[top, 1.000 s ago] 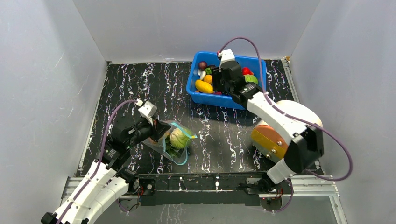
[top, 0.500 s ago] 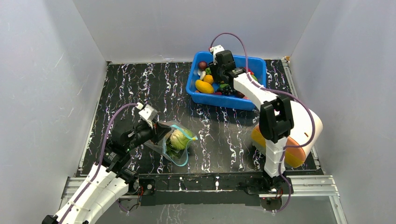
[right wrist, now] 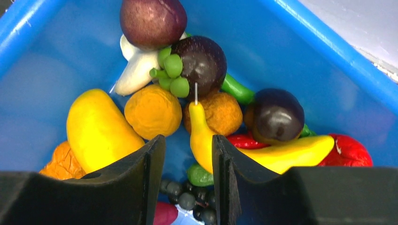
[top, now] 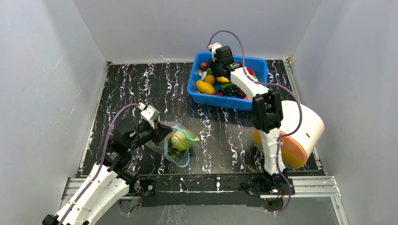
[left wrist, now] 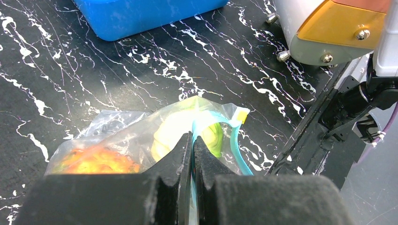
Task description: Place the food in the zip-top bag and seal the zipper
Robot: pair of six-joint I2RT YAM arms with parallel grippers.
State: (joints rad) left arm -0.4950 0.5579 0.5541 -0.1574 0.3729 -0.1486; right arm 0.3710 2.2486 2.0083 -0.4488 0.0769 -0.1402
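Observation:
The clear zip-top bag (top: 174,145) lies at the front left of the table with a green cabbage (top: 179,139) inside. My left gripper (top: 161,133) is shut on its mouth edge. In the left wrist view the left gripper (left wrist: 193,138) pinches the teal zipper (left wrist: 238,152), and an orange piece (left wrist: 94,160) shows through the bag (left wrist: 117,131). My right gripper (top: 216,74) hangs over the blue bin (top: 225,101) of food. In the right wrist view the right gripper (right wrist: 187,141) is open. The tip of a yellow banana (right wrist: 202,136) lies below the gap between its jaws.
In the bin (right wrist: 51,51) lie a yellow mango (right wrist: 96,129), an orange ball (right wrist: 152,111), purple fruits (right wrist: 202,60), dark grapes (right wrist: 187,199) and a red piece (right wrist: 349,152). A white-and-orange cylinder (top: 300,133) lies at the right. Grey walls enclose the table.
My right arm has swung left and farther back over the bin, and its jaws have narrowed a little. The left gripper and bag have stayed put.

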